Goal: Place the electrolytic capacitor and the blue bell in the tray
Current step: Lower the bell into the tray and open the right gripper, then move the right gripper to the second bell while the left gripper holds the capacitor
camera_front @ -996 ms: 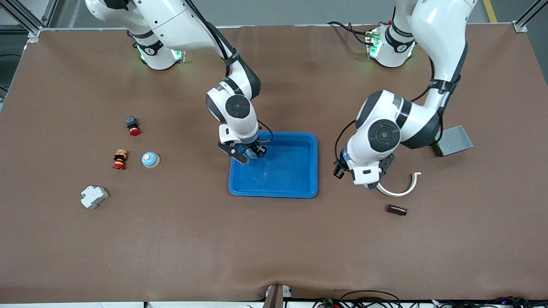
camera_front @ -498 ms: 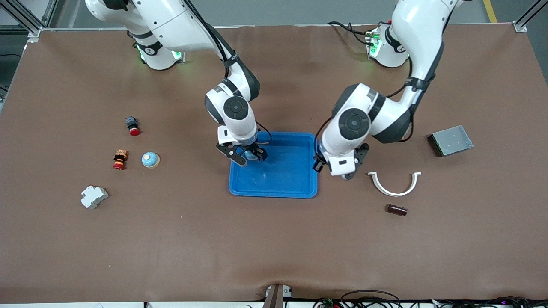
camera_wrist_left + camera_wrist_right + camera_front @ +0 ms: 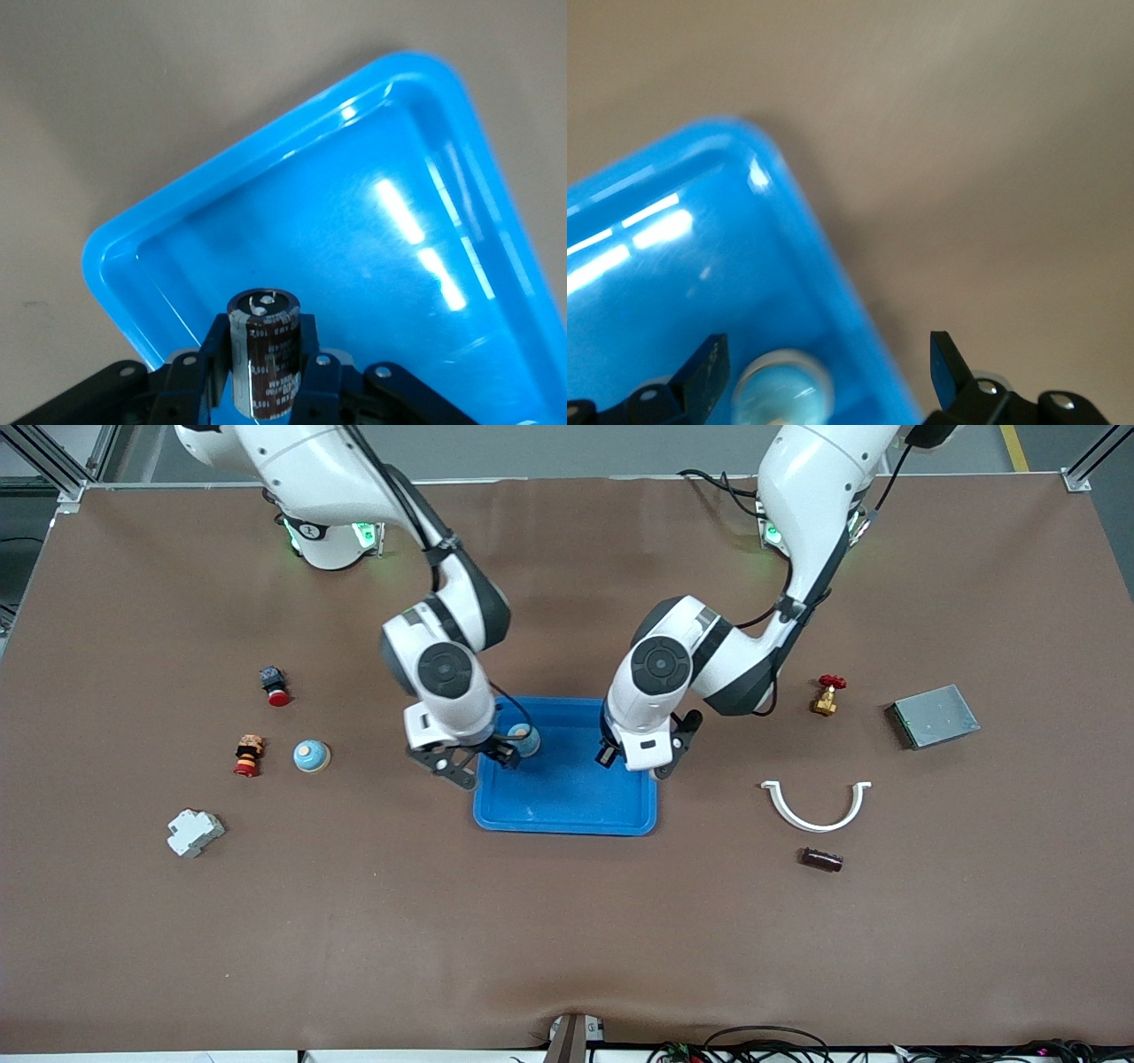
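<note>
Electrolytic capacitor point(image 3: 265, 352), dark brown with a silver top, is lying on its side in your left pincer point(image 3: 640, 764), whose fingers are clamping it from both sides as it is hanging over the blue tray point(image 3: 576, 806) at the centre of the front frame. Blue bell point(image 3: 524, 740) is already sitting inside the tray, in its upper corner toward the right arm's end. Your right pincer point(image 3: 478, 763) is hovering with its fingers spread wide and gripping nothing, over the tray's rim just beside the bell. Lower in the frame, a second dark brown cylinder point(image 3: 821, 859) is lying on the brown desk point(image 3: 532, 939), near a white curved clip point(image 3: 816, 808).
</note>
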